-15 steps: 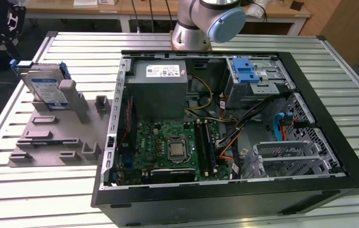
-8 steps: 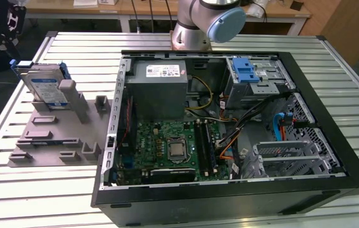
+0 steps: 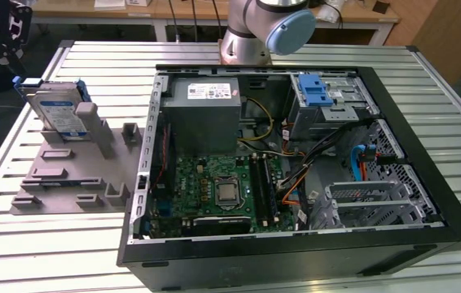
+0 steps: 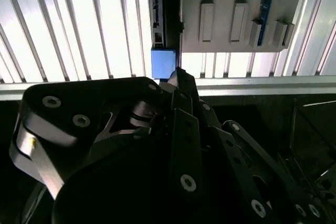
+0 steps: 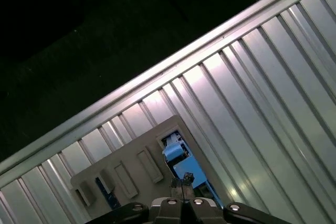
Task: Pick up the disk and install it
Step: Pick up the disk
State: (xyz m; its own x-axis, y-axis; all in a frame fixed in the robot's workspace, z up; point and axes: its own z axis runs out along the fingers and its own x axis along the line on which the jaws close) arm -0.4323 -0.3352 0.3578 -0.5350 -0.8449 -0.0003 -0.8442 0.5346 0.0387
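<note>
The disk [image 3: 57,110], silver with a white-and-blue label in a blue carrier, stands upright in a grey holder [image 3: 67,177] at the exterior view's left, beside the open computer case [image 3: 425,140]. My black gripper [image 3: 3,43] hangs above and beyond the disk, apart from it. In the second wrist view the fingers meet at a point [image 4: 177,74] just short of the carrier's blue edge [image 4: 164,62]. In the first wrist view the gripper [image 5: 184,186] is shut and empty, with the blue carrier [image 5: 176,153] and the holder [image 5: 131,169] below it.
Inside the case, a grey power supply [image 3: 206,101] sits above the green motherboard [image 3: 214,189]. A drive bay with a blue bracket [image 3: 320,91] is at the exterior view's right. The ribbed metal table [image 3: 52,244] ends close to the holder, with dark floor beyond.
</note>
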